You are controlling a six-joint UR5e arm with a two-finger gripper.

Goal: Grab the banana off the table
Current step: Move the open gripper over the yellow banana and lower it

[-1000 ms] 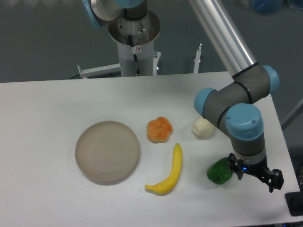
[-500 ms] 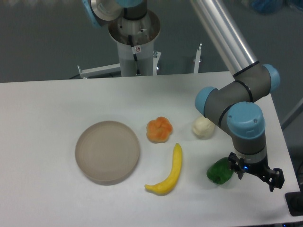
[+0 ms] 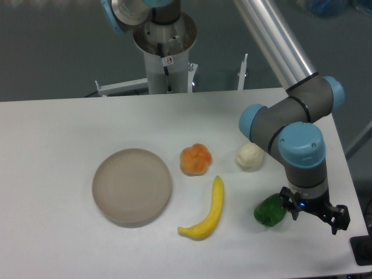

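The yellow banana lies on the white table, curved, with its thin end pointing away and its thick end toward the front left. My gripper hangs at the table's right front, well to the right of the banana and not touching it. Its black mount and fingers show under the blue wrist. The fingers are visible, and it is fully open. Nothing visible is held.
A green pepper lies on the table, below and to the left of the raised gripper, between it and the banana. An orange fruit and a white round object lie behind the banana. A round beige-grey plate lies to its left.
The wrist and gripper have risen very slightly. The banana and the other objects have not moved.
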